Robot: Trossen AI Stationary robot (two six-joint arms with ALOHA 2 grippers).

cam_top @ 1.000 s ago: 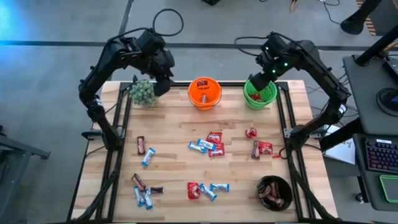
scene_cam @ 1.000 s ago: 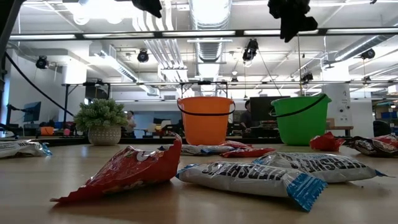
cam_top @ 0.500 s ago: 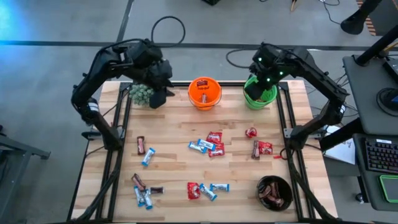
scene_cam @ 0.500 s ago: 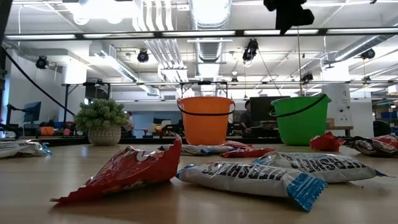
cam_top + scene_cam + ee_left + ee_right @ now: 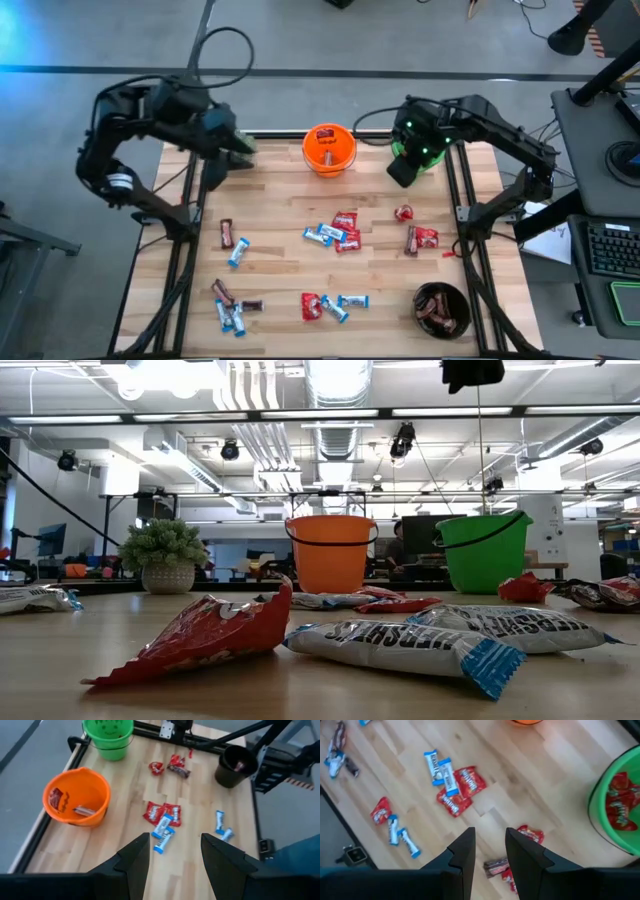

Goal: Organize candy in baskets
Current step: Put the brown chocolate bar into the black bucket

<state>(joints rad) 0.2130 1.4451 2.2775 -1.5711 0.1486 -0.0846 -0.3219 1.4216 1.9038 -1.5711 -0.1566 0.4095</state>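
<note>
- Your left gripper (image 5: pixel 172 857) hangs over the table's far left corner, fingers parted, holding nothing.
- Your right gripper (image 5: pixel 490 852) hovers beside the green pail (image 5: pixel 428 152), fingers slightly apart, empty.
- Candy (image 5: pixel 332 234) lies scattered mid-table; the orange pail (image 5: pixel 329 149) and black bowl (image 5: pixel 441 309) hold some.

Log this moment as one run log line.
left gripper: open, empty, far-left table edge | right gripper: open, empty, beside green pail | candy: mostly loose on table
</note>
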